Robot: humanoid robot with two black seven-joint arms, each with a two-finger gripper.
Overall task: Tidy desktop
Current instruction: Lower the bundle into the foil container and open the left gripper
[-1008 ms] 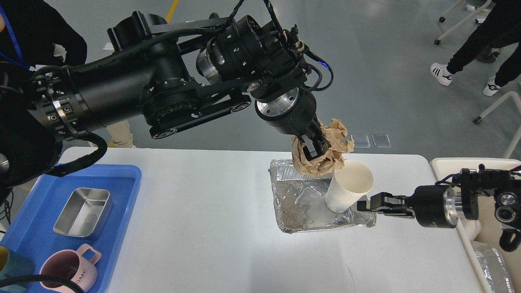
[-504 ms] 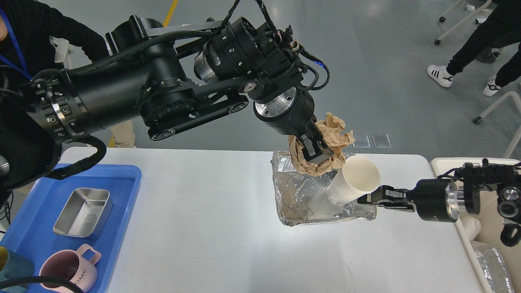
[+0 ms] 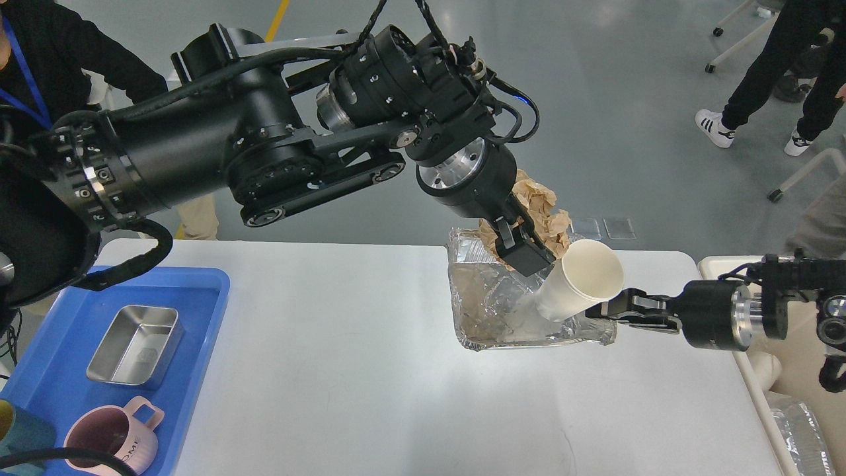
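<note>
Worktop (image 3: 344, 370) of plain white fills the lower half of the head view, its long axis running left to right across the scene and its rounded far corners pointing toward the grey floor (image 3: 628, 79) beyond. At its left end sits a blue tray (image 3: 198, 291) holding a steel tin (image 3: 135, 344) and a pink mug (image 3: 112, 436). Right of centre lies a crumpled foil tray (image 3: 489, 317), tilted slightly so its near edge slants up to the right.

The left gripper (image 3: 525, 254), at the end of the large black arm reaching in from the left, hangs above the foil tray's far side with its fingers clamped on a wad of brown paper (image 3: 538, 208); the wad is clear of the worktop. Just beside it, a white paper cup (image 3: 581, 281) leans with its mouth facing up and to the right, its base over the foil tray.

The right gripper (image 3: 605, 311), reaching in level from the right edge, meets the cup's lower rim side; its fingers are close together at the cup's edge, though whether they actually pinch the cup wall cannot be told from this angle. At the worktop's right end stands a cream bin (image 3: 717, 268), with more foil (image 3: 803, 436) showing inside it near the bottom right corner. People's legs and white shoes (image 3: 717, 122) stand on the floor at upper right.
</note>
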